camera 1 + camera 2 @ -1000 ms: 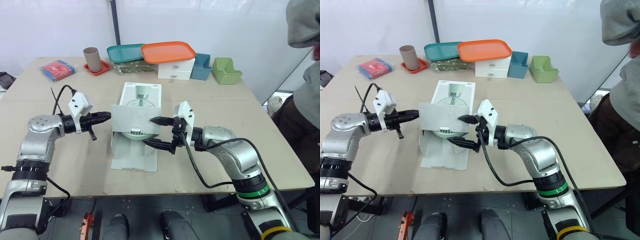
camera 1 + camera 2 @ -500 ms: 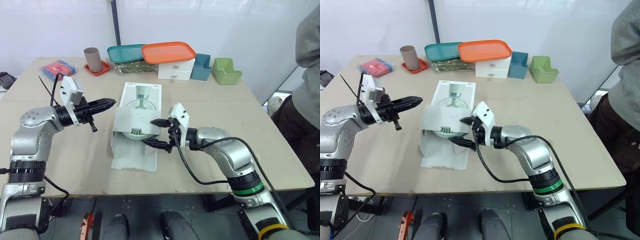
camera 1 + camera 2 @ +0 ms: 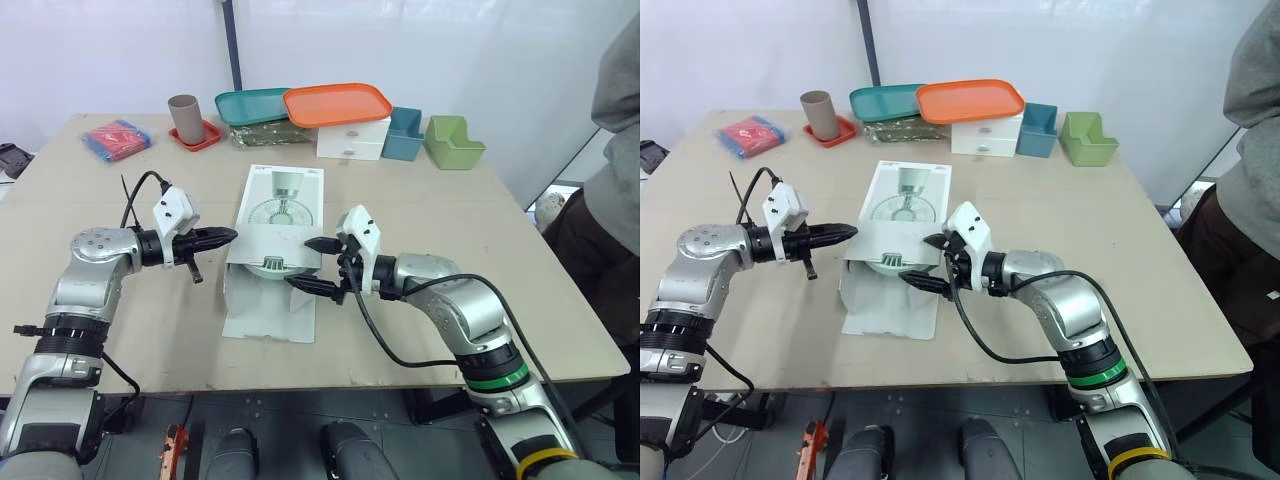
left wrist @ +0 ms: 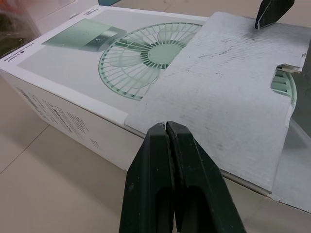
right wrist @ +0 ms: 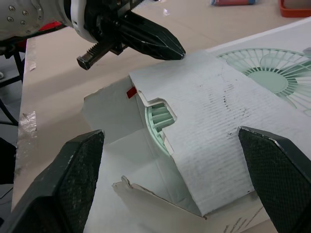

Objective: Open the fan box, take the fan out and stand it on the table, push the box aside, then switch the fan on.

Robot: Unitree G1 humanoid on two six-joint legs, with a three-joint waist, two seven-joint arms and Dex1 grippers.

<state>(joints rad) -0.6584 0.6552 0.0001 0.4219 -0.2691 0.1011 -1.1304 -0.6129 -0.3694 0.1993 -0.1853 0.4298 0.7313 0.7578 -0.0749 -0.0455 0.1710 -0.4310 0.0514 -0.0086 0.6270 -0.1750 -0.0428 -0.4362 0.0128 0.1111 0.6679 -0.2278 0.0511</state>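
Two black fingers of the left gripper press flat together, their tip seemingly touching the grey, fibrous flap folded back over the box. White, smooth cardboard, the box lies flat midway across the table, a ribbed pale-green fan showing in its open end, where the right gripper spreads wide.

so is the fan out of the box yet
No, the fan sits inside the open box, partly covered by the flap.
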